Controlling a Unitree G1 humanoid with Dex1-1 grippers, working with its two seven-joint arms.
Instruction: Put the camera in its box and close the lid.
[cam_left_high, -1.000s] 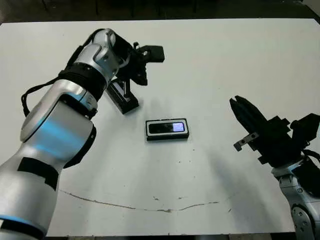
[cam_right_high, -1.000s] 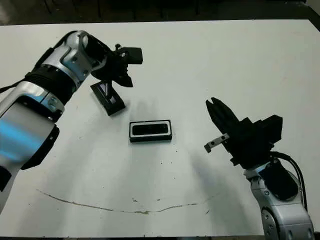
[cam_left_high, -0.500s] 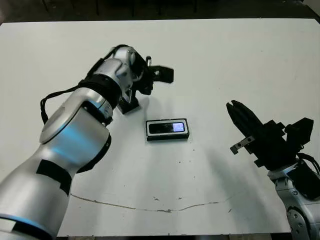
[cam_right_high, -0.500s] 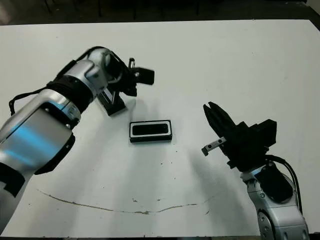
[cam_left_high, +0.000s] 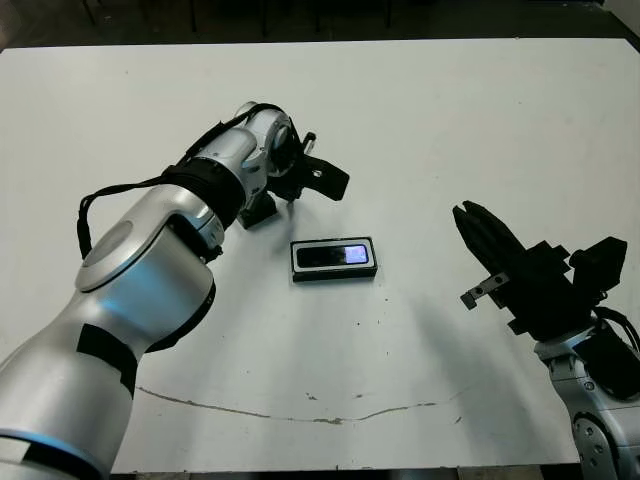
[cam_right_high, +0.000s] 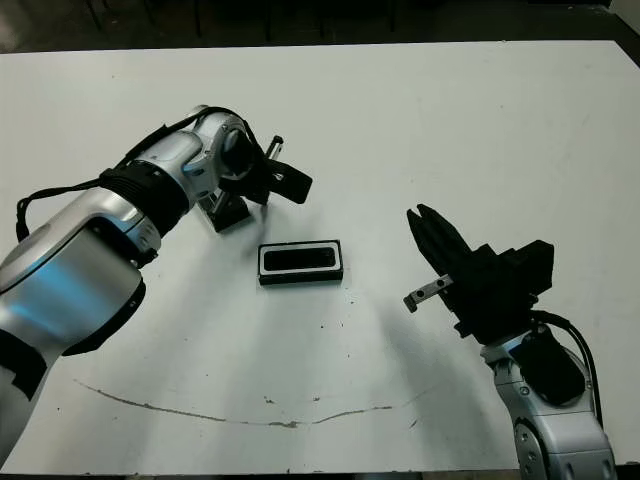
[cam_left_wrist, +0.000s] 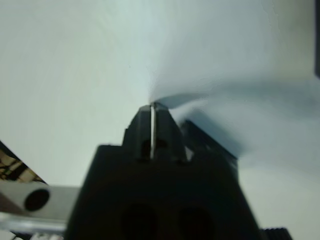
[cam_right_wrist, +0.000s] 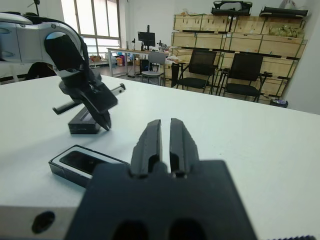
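Black camera (cam_left_high: 335, 256) sits in its box (cam_left_high: 335, 272), mid-table. Lid (cam_right_high: 227, 211) lies just beyond the box, uncovered box means closing remains. My left tool (cam_left_high: 325, 180) low beside lid, pinched empty; right tool (cam_left_high: 478, 226) closed, well apart.

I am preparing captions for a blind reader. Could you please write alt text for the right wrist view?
The right gripper, fingers nearly together, points across a white table past the box with the camera inside. Beyond, the left gripper hangs near the black lid; office chairs and crates stand behind.
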